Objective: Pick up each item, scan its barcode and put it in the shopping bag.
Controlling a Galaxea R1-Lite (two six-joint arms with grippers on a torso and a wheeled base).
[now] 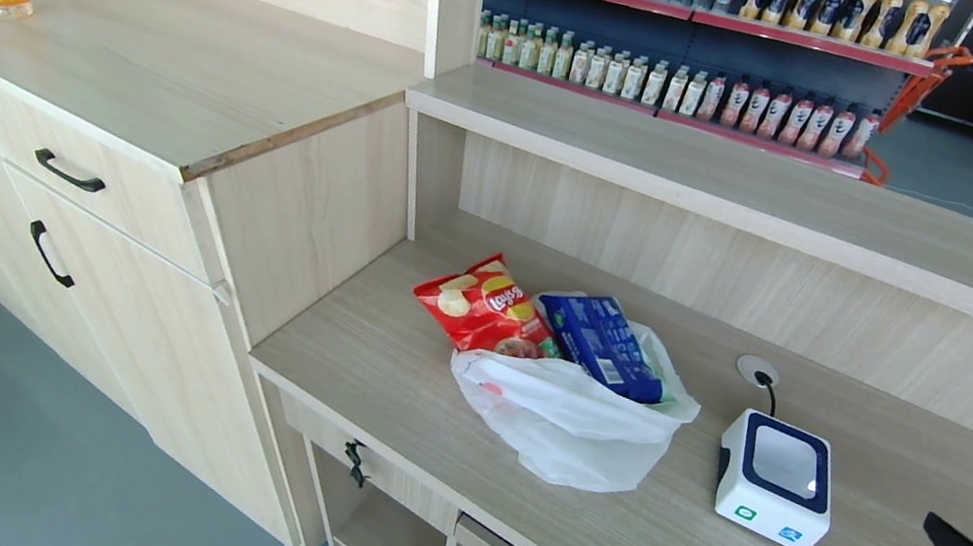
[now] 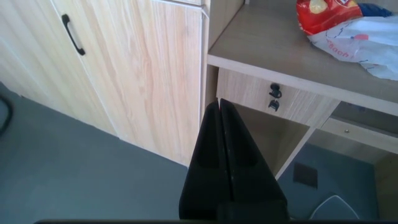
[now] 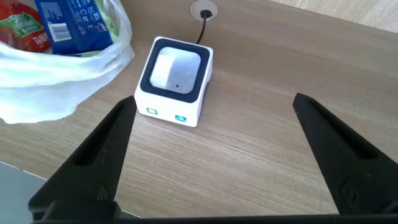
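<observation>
Chips (image 1: 486, 305), perhaps inside shopping bag (image 1: 566, 417), well apart from right jaws.

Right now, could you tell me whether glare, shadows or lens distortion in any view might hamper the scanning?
Head view: wide-angle stretch skews the counter edges; even light, faint shadows. Right wrist view: the scanner window reflects pale glare; the open right tool is silhouetted black. Left wrist view: the shut left tool is dark, the shopping bag bright.
</observation>
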